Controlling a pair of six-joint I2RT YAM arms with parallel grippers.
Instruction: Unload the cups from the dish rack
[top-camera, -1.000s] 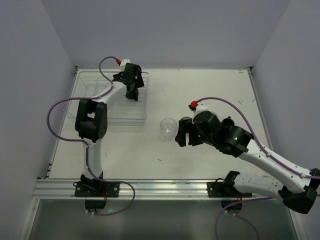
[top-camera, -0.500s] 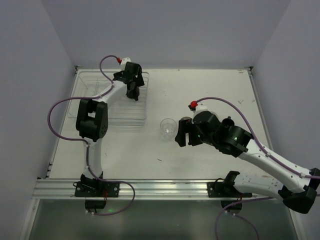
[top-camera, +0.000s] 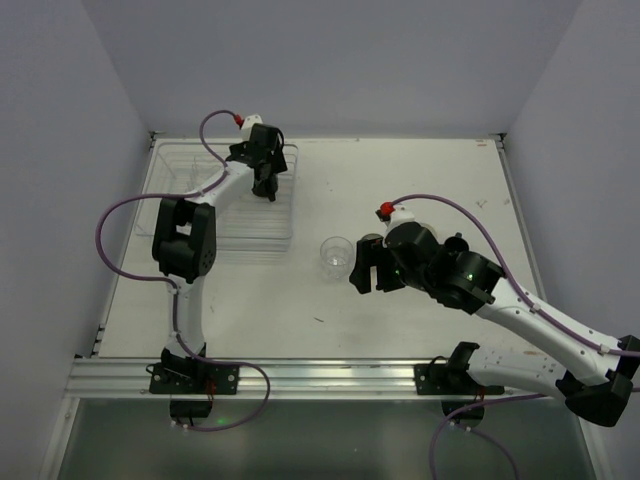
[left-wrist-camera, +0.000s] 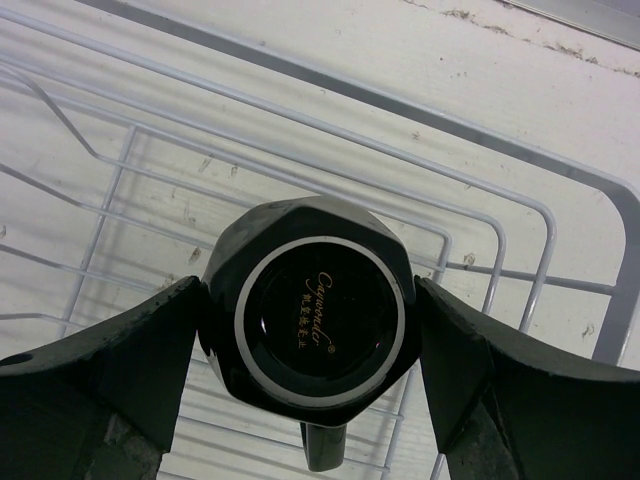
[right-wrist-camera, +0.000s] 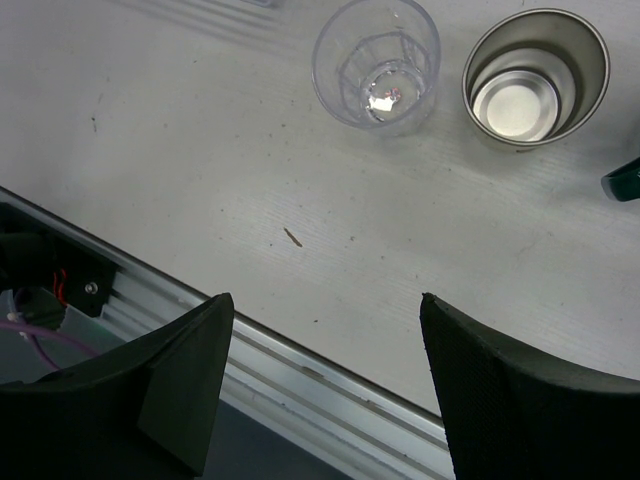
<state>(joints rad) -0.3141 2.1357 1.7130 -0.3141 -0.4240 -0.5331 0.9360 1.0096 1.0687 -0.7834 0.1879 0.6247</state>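
Now, right jaws: spread wide, holding nothing, over bare worktop (right-wrist-camera: 250, 150) by the near rail.
Clear cup (right-wrist-camera: 376, 62): upright just beyond those jaws, steel cup (right-wrist-camera: 535, 75) beside it.
Black mug (left-wrist-camera: 318, 312): base-up in the dish rack (left-wrist-camera: 400, 105), far left, left arm nearer.
Left jaws: pinching the mug's two sides, its axis vertical.
Room: rack wall close on the right, straight up looks open.
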